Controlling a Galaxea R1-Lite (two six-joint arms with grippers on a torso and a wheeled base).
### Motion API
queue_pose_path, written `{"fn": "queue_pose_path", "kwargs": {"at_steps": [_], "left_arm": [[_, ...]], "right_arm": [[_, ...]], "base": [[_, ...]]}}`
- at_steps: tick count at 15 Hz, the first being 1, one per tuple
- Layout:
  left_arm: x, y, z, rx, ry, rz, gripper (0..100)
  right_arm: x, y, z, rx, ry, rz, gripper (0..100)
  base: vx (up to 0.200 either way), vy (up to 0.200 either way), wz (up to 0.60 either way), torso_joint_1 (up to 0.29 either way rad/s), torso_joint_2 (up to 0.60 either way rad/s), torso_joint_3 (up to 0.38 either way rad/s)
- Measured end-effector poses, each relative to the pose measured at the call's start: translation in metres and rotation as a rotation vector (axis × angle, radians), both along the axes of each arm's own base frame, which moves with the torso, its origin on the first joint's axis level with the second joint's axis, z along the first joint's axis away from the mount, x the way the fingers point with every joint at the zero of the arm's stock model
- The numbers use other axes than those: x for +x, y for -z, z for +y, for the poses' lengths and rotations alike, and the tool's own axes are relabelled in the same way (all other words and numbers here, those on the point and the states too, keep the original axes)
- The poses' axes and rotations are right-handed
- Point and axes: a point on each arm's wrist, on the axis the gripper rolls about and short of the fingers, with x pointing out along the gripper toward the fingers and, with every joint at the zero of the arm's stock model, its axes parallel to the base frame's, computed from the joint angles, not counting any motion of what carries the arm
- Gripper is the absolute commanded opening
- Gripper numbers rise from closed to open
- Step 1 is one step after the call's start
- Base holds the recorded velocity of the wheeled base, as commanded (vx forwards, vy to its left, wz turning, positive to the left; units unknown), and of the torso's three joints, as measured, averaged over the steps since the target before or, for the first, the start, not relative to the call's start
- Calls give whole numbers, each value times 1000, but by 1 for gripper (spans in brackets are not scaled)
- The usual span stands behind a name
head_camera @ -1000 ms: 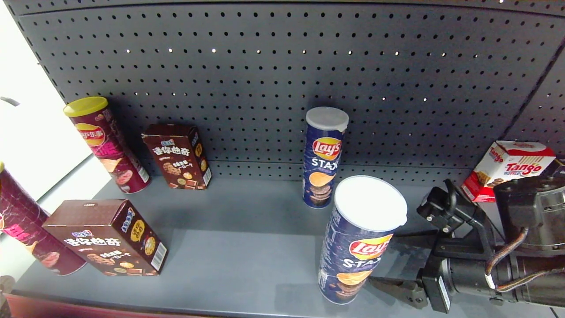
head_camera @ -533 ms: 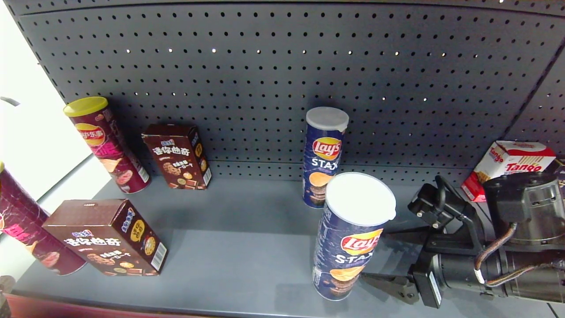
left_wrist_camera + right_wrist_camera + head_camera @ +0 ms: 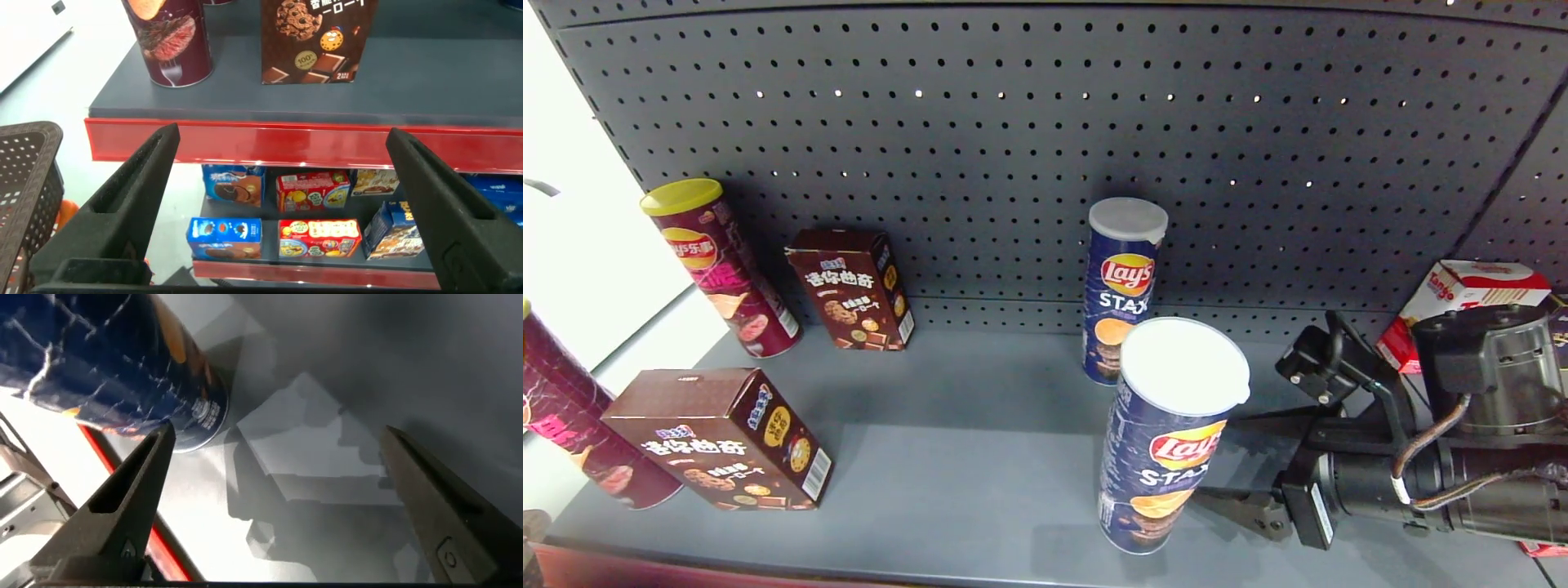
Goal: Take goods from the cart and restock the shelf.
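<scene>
Gaping wide, right tool (image 3: 1225, 465) sits beside the front blue can (image 3: 1168, 441); left tool (image 3: 282, 139) likewise faces lower-shelf boxes (image 3: 319, 237).

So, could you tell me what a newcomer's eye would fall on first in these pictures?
The tall dark-blue chip can with a white lid stands upright near the front of the grey metal shelf, with the open right gripper just beside it. A second matching blue can stands behind it by the perforated back panel, and a brown cardboard cookie box sits at the front left.
</scene>
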Motion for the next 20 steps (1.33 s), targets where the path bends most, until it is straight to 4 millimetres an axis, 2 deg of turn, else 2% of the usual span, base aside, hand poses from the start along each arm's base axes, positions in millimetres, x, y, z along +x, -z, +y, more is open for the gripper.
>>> {"fn": "queue_pose_path", "kwargs": {"at_steps": [7,14,20], "left_arm": [[0,0,0,0,0,0,100],[0,0,0,0,-1,0,100],[0,0,0,0,0,0,100]], "right_arm": [[4,-1,-2,1,16,-2,100],[17,-9,0,17,39,-27,100],[14,-7,5,13,14,-21,100]], "base": [[0,0,0,0,0,0],[0,0,0,0,0,0],[0,0,0,0,0,0]]}}
